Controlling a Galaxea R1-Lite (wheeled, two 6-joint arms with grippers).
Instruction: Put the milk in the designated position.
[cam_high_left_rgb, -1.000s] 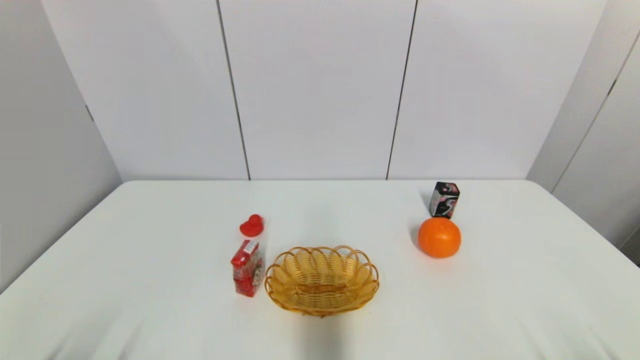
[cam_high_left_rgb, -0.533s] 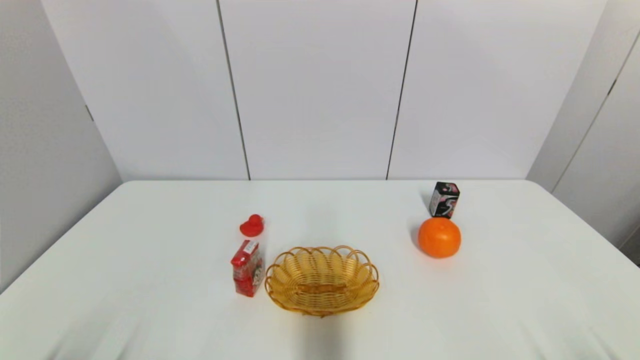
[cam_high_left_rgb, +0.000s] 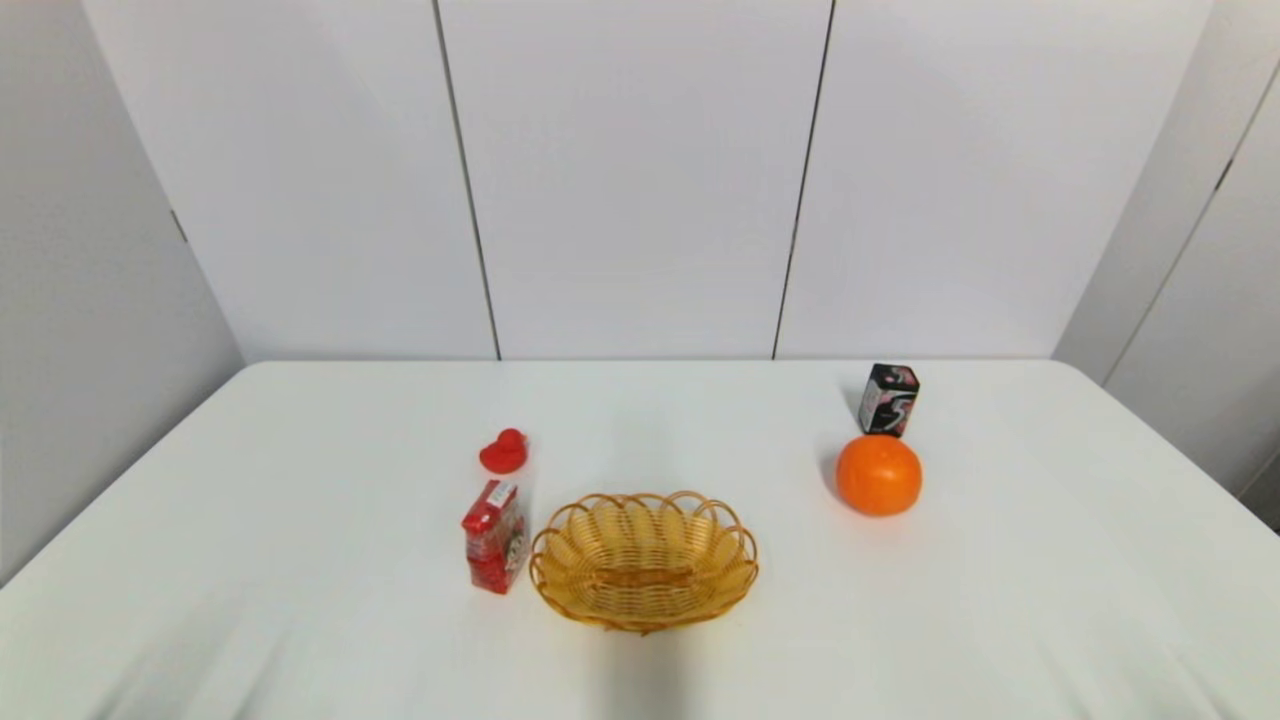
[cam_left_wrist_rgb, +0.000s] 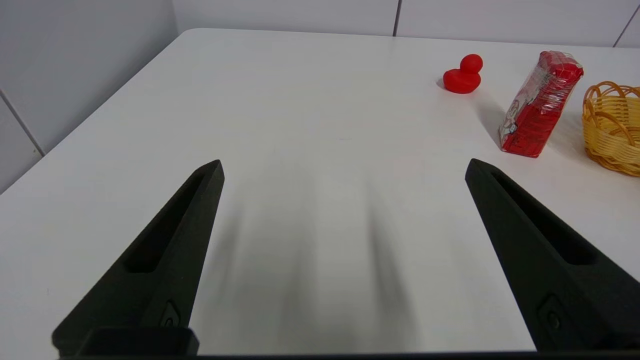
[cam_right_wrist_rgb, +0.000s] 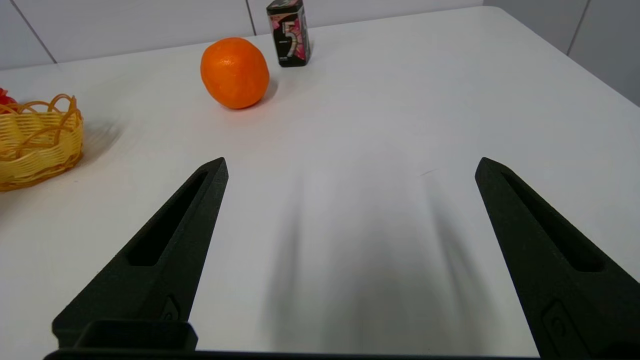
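The milk (cam_high_left_rgb: 495, 535) stands upright at lower left of centre in the head view, just beside the basket (cam_high_left_rgb: 643, 560). It shows only to the left tool (cam_left_wrist_rgb: 345, 172), whose fingers are spread wide and empty, so that arm looks nearer. The right tool (cam_right_wrist_rgb: 350, 165) is equally wide, over bare counter (cam_right_wrist_rgb: 400, 125).

A large "5" stands on the black-and-pink box (cam_right_wrist_rgb: 289, 33).

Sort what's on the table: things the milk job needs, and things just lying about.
Needed: milk carton, standing beside the wicker basket; left gripper, open.
Lying about: red toy duck, orange, black-and-pink box; right gripper, open.
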